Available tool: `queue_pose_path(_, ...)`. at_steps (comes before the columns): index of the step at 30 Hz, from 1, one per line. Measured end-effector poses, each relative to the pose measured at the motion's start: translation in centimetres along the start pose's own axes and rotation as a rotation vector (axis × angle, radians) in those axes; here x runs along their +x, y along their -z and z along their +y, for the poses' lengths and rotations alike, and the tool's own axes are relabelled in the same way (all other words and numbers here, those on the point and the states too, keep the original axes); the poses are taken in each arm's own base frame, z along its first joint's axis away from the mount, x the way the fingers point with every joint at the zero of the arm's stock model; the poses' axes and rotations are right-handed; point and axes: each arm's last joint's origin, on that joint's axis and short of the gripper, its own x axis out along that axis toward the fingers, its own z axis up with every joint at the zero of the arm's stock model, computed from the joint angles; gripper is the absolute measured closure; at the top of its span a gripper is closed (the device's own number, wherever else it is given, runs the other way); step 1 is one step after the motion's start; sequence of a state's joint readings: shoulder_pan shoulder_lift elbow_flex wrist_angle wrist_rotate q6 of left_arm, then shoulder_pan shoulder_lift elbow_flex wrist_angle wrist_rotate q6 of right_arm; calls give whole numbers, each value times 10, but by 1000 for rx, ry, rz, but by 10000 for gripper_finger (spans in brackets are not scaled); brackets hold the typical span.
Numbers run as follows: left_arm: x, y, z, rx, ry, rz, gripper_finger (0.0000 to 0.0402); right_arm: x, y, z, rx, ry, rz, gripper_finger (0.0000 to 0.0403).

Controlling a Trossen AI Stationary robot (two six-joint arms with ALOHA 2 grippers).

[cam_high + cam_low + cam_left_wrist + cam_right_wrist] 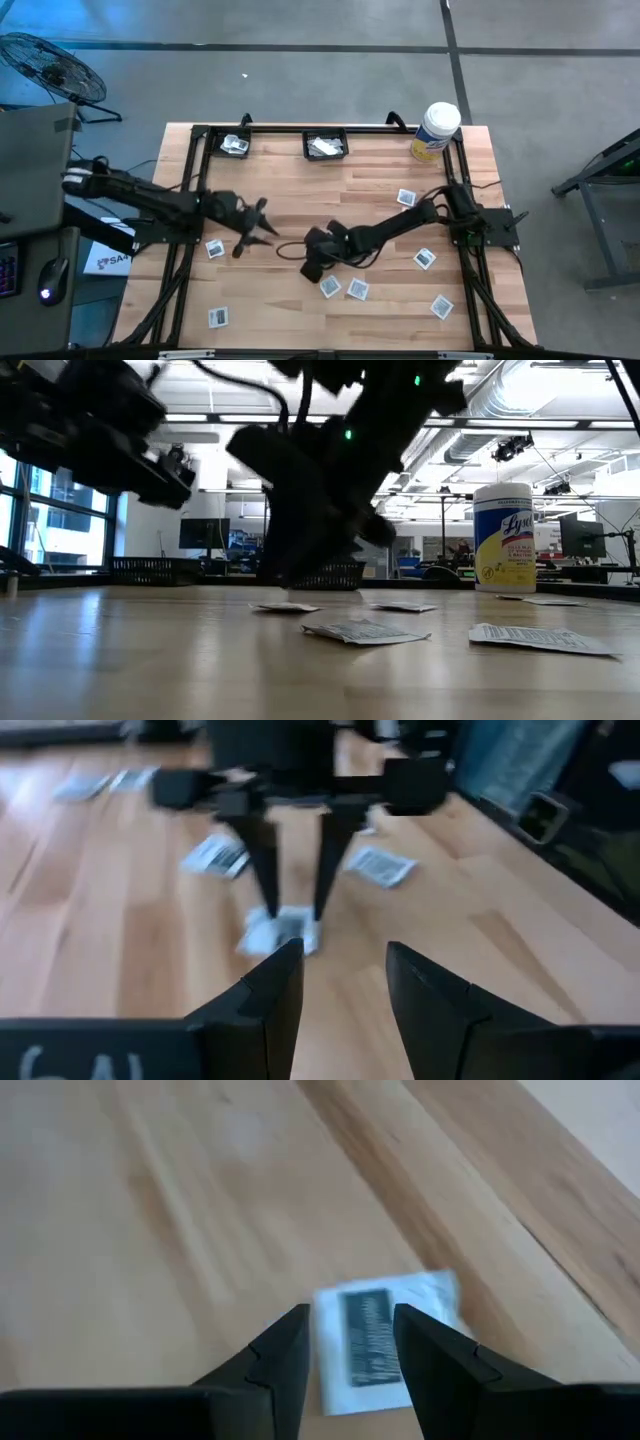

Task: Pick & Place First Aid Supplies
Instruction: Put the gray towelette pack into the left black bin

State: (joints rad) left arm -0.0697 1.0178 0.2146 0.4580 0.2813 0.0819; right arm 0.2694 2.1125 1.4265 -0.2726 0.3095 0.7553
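Note:
Several first aid supplies lie flat on the wooden table: white square packets (330,287), (357,290), (425,258), (215,248). My right gripper (350,1315) is open at mid-table, slanting down, with one white packet with a dark printed centre (375,1345) lying between and just beyond its fingertips. My left gripper (345,950) is open and holds nothing. It hovers left of centre (266,222), facing my right gripper (290,915) and that packet (280,932). My right gripper comes at the white packet (280,932) from above, slanting, one fingertip toward each side of it. The packet lies flat on the table. I cannot tell whether the fingertips touch it.
Two black baskets (235,145), (325,145) holding packets stand at the far edge. A large white tub with a yellow label (435,130) stands at the far right corner. More packets lie near the front (219,318), (441,306) and at the right (405,197).

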Motion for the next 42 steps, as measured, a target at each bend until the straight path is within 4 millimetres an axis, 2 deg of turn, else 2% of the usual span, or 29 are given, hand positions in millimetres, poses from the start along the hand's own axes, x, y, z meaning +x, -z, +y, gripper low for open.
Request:
queue_pose_path(5,11,-1,-28,136,3,-15,260,-29,5,23,-42,-35,-32,263)
queue_pose_path(9,21,4,-34,131,-108,2,260,-52,16,39,-51,-46,-46,263)
queue_pose_path(12,34,5,-36,130,-120,-1,260,-61,27,49,-64,-49,-61,263)
queue_pose_path(23,117,5,-33,139,-115,132,260,-79,56,71,-28,-87,-66,263)
queue_pose_path(27,137,12,-30,147,-168,189,260,-83,64,76,-43,-98,-68,263)
queue_pose_path(31,147,17,-27,152,-242,217,260,-87,69,80,-47,-93,-90,263)
queue_pose_path(37,159,23,-21,128,-244,223,260,-88,69,81,-43,-89,-112,263)
queue_pose_path(42,162,30,-9,23,-262,236,261,-88,68,81,-37,-92,-120,263)
